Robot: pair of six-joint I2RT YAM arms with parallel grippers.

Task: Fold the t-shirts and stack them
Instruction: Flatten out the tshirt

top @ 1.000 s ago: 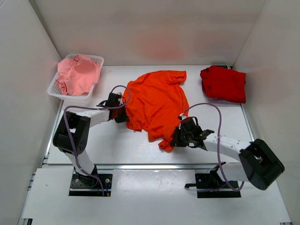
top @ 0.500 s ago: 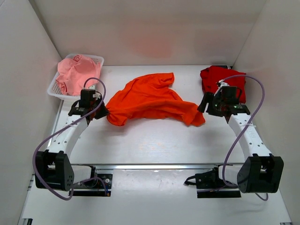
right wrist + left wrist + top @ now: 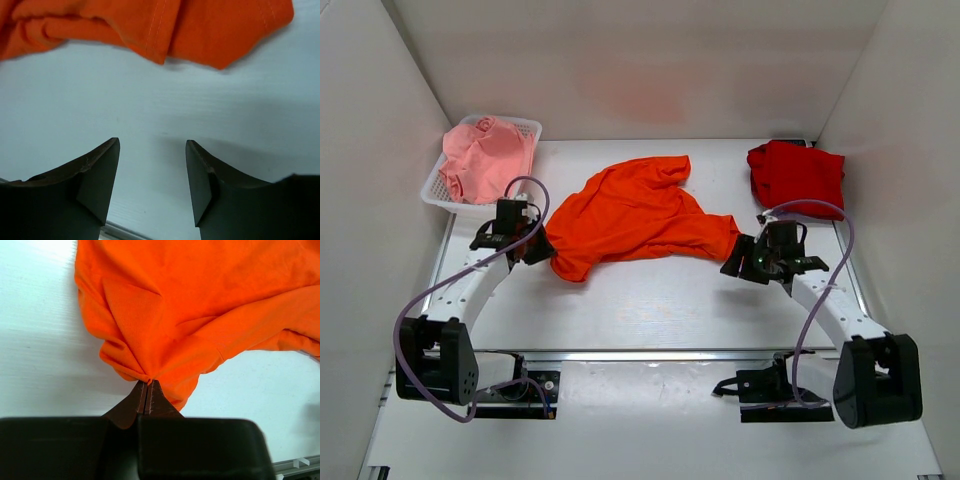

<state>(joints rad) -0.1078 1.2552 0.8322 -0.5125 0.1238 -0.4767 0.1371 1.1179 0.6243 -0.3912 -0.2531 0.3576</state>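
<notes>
One-sided hold at present: clenched shut with the left pincer (image 3: 147, 386) on a bunched edge of the orange t-shirt (image 3: 635, 215), at its left end. Spread apart at the right pincer (image 3: 152, 145), grasping nothing, poised over bare surface (image 3: 650, 310) just short of the shirt's right tip. Lies crumpled and drawn out across the middle of the surface, between both pincers; neither flat nor folded.

Could drag the whole shirt leftward if pulled from the left alone, for want of any anchor on the right. Could close the right pincer on bare surface, or catch only one layer of the hem, given the gap to the cloth and the doubled folds there. Could also press creases into the fold by starting before flattening.

Well apart from all this: red t-shirt (image 3: 798, 178) in a compact heap at far right, pink t-shirt (image 3: 485, 158) piled in the white basket (image 3: 525, 127) at far left.
</notes>
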